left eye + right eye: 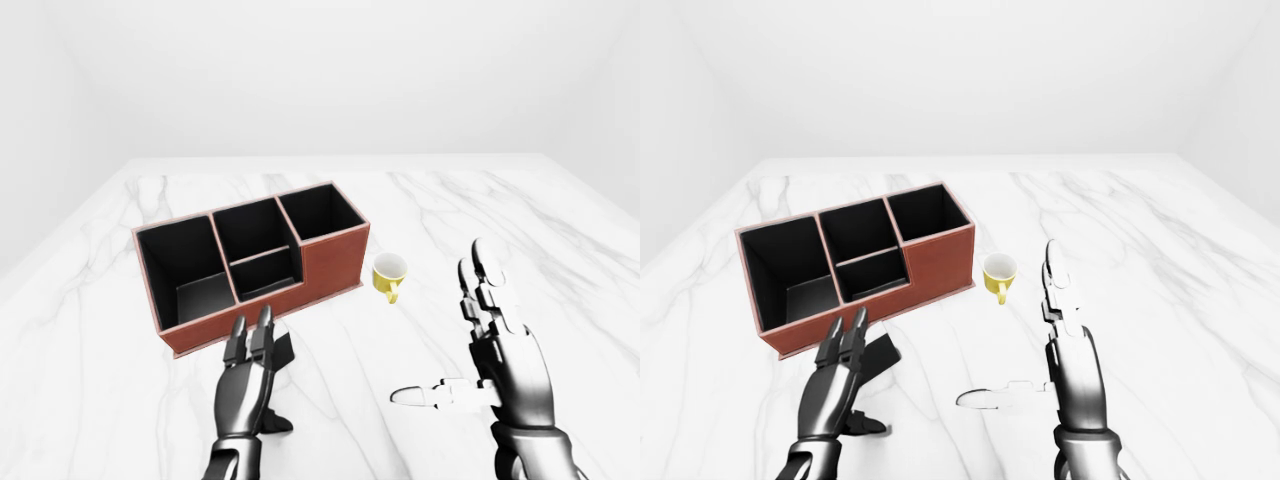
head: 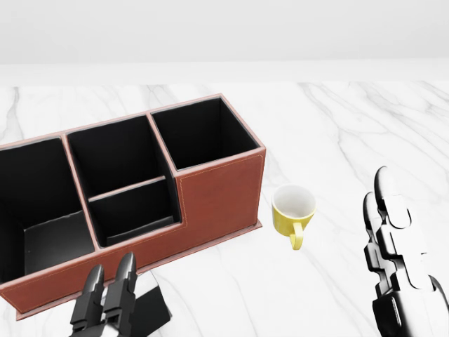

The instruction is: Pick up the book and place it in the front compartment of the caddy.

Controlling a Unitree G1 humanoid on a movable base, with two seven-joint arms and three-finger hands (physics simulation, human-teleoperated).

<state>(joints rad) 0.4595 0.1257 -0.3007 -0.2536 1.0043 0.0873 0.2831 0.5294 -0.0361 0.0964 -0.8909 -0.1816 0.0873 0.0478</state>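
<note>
No readable text, no labels, no numbers — nothing anywhere

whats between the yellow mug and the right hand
Nothing: in the head view only bare white marble tabletop separates the yellow mug from the right hand, whose fingers stand open and upright.

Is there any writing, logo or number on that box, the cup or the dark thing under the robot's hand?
None can be read.
The caddy has plain brown walls.
The yellow mug is unmarked.
The book, under the left hand, shows only a plain dark cover.
The marble table bears only grey veins.
</note>
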